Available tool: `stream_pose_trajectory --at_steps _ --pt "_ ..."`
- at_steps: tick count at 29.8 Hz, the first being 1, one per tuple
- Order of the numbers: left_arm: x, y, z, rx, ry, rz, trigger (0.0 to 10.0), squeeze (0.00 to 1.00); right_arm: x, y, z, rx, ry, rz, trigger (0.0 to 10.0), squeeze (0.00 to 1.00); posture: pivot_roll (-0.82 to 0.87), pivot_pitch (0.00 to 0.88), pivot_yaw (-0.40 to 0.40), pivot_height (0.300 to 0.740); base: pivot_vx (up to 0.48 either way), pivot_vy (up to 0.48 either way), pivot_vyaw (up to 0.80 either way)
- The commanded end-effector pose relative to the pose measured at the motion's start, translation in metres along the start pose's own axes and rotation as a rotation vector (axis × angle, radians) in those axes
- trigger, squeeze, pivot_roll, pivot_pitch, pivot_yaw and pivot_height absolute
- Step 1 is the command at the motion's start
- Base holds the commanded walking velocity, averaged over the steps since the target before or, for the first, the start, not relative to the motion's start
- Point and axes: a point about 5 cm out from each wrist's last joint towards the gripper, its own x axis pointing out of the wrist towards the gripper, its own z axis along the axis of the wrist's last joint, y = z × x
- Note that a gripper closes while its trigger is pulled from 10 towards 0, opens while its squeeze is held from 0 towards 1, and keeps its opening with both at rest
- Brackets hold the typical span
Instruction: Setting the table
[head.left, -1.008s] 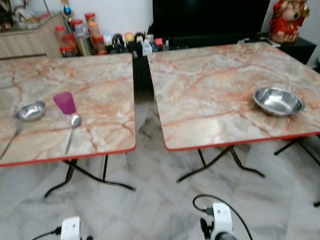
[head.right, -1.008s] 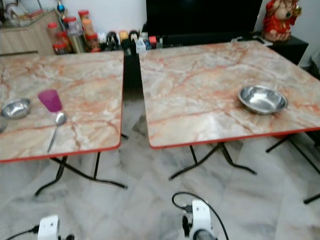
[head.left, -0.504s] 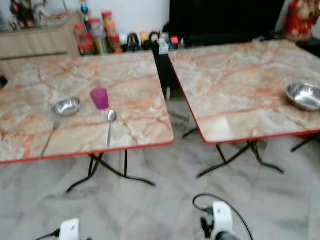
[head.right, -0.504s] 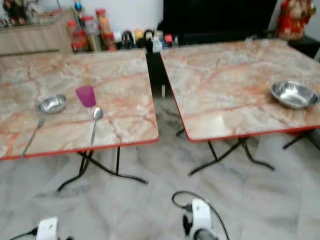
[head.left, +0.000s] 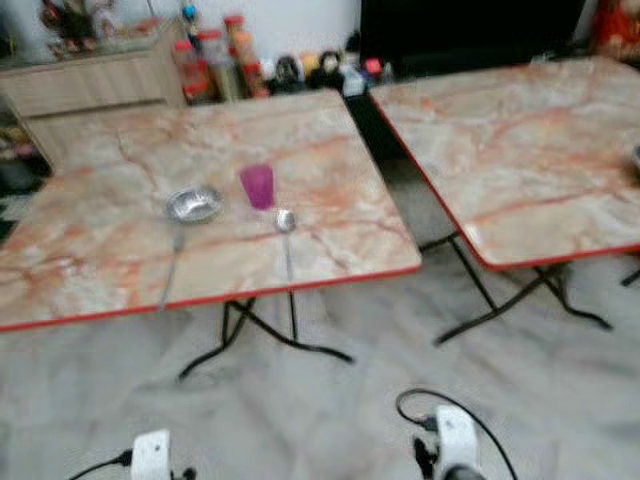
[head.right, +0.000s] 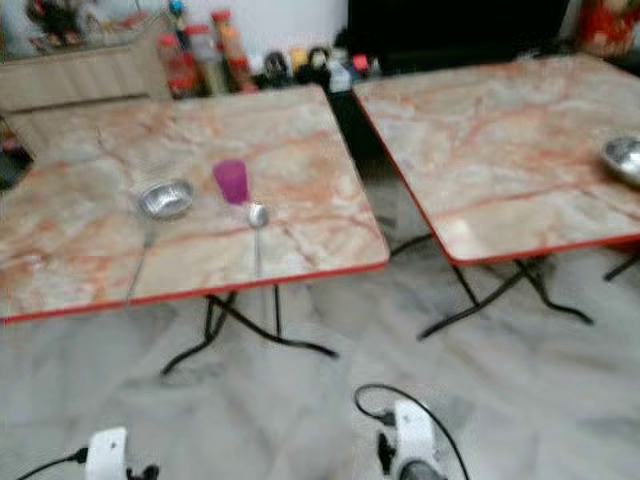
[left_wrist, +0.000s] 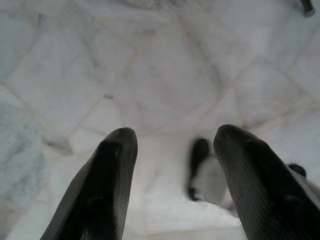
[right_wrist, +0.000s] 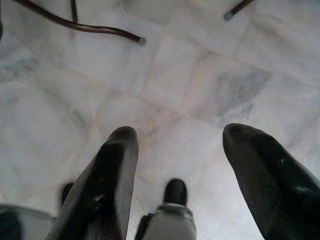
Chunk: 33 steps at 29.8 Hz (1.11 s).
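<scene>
On the left marble-topped table (head.left: 120, 190) sit a small steel bowl (head.left: 194, 205), a pink cup (head.left: 257, 186) and a spoon (head.left: 286, 232) to the cup's right; a second utensil (head.left: 170, 275) lies below the bowl. At the right table's (head.right: 480, 130) right edge the rim of a larger steel bowl (head.right: 624, 158) shows. Both arms hang low over the floor. My left gripper (left_wrist: 172, 150) is open with nothing between its fingers, and my right gripper (right_wrist: 180, 150) is likewise open and holds nothing.
A dark gap separates the two folding tables, whose black legs (head.left: 270, 335) spread over the pale marble floor. Jars and bottles (head.left: 215, 65) line the back beside a wooden cabinet (head.left: 90, 85). A dark TV unit (head.left: 460, 30) stands behind the right table.
The whole view has swung left: the left table with bowl, cup and spoon now sits near the centre, and the larger steel bowl has slid to the right edge. Nothing on the tables moved.
</scene>
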Motion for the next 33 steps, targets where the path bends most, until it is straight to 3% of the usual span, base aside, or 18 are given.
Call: stream_pose_trajectory --at_steps 1,10,33 --pt "-0.0017 0.0104 -0.002 -0.002 0.009 0.029 10.0 0.0 0.0015 0.0128 0.0047 0.003 -0.014 0.031 10.0 0.0 0.05 0.0 0.053 0.74 0.0 0.382 0.0" --pt "-0.0009 0.0101 0.0023 0.002 -0.003 0.031 10.0 0.0 0.0015 0.0133 0.0049 0.005 -0.013 0.032 10.0 0.0 0.05 0.0 0.053 0.74 0.0 0.366 0.0" --pt "-0.0005 0.0037 0.0012 -0.026 -0.019 0.02 10.0 0.0 0.002 0.0136 0.0069 0.013 -0.016 0.034 10.0 0.0 0.05 0.0 0.041 0.74 0.0 0.0 0.0"
